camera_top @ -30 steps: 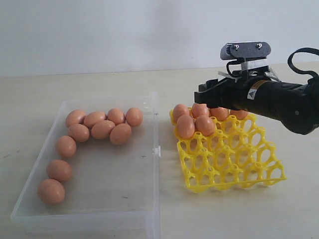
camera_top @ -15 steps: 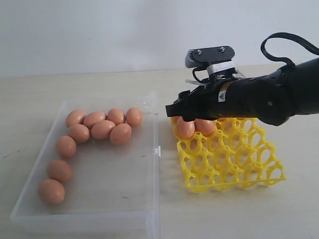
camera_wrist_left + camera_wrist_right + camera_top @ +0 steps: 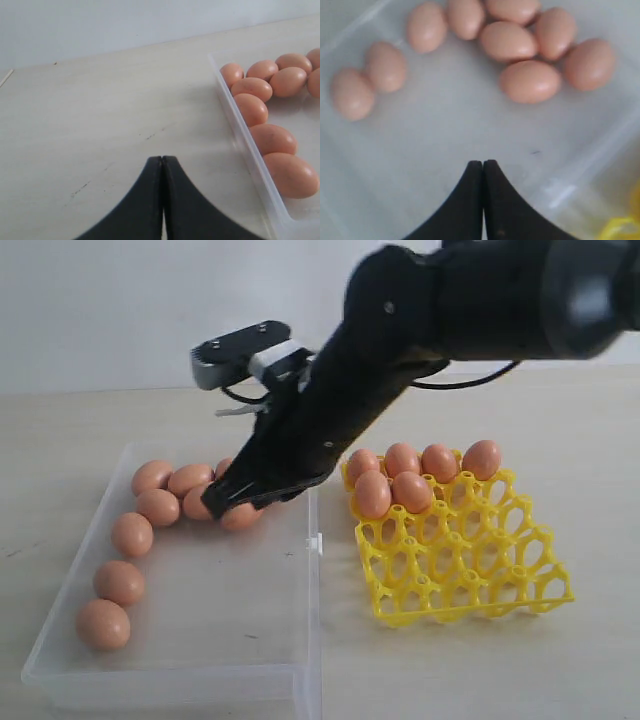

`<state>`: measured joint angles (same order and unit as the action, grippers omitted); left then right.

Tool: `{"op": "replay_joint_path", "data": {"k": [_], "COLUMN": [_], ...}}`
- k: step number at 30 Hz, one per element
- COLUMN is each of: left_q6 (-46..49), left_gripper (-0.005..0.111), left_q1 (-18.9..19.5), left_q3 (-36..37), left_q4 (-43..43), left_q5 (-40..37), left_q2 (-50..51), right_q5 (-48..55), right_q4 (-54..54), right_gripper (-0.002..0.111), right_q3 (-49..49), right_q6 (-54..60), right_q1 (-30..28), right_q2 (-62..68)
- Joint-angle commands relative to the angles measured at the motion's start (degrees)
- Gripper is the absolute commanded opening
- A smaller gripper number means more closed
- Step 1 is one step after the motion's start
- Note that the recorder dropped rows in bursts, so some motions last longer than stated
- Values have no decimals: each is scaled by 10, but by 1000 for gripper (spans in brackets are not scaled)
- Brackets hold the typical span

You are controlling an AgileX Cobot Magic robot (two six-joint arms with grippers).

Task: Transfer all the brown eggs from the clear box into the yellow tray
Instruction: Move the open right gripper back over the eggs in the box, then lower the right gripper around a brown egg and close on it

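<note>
Several brown eggs (image 3: pixel 132 534) lie in the clear box (image 3: pixel 170 678) on the left, and several more (image 3: pixel 411 490) sit in the back cells of the yellow tray (image 3: pixel 470 570) on the right. My right gripper (image 3: pixel 232 502) has reached across and hangs over the box's back cluster, hiding part of it. Its jaws (image 3: pixel 483 162) are shut and empty above the bare box floor (image 3: pixel 420 150), a little short of the nearest egg (image 3: pixel 530 81). My left gripper (image 3: pixel 162 159) is shut and empty over the table, just outside the box wall (image 3: pixel 240 130).
The right arm stretches across the gap between box and tray, above the box's small side clip (image 3: pixel 316 542). A corner of the yellow tray (image 3: pixel 620 227) shows in the right wrist view. The pale wooden table (image 3: pixel 100 115) runs on beyond the box.
The right arm has swung left from above the tray to above the clear box, and its jaws have gone from open to shut. No egg has moved.
</note>
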<state>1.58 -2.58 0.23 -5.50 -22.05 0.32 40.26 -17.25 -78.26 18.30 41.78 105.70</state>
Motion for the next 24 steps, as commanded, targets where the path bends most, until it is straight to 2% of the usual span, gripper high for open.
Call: {"op": "replay_joint_path", "data": {"k": [1, 3, 6, 9, 13, 15, 17, 24], "left_q6": [-3, -3, -3, -3, -3, -3, -3, -3], "left_gripper": [0, 0, 0, 0, 0, 0, 0, 0], "left_q1": [-3, -3, -3, -3, -3, -3, -3, -3], "left_q3": [-2, -2, -2, -2, -2, -2, -2, -2], "left_q4": [1, 1, 1, 1, 1, 1, 1, 1], "left_q5": [4, 4, 4, 4, 4, 4, 4, 4], "left_q2": [-3, -3, -3, -3, -3, -3, -3, -3], "right_q5": [209, 259, 291, 281, 262, 257, 256, 252], "right_q4": [-88, -88, -83, -61, -31, -30, -32, -32], "right_gripper": [0, 1, 9, 22, 45, 52, 56, 55], "right_q3": [-128, -174, -240, -291, -348, -376, -407, -462], "right_q6": [46, 45, 13, -39, -96, -115, -130, -168], "right_q1": [28, 38, 52, 64, 82, 89, 95, 105], "right_q2": [82, 114, 170, 217, 259, 274, 292, 330]}}
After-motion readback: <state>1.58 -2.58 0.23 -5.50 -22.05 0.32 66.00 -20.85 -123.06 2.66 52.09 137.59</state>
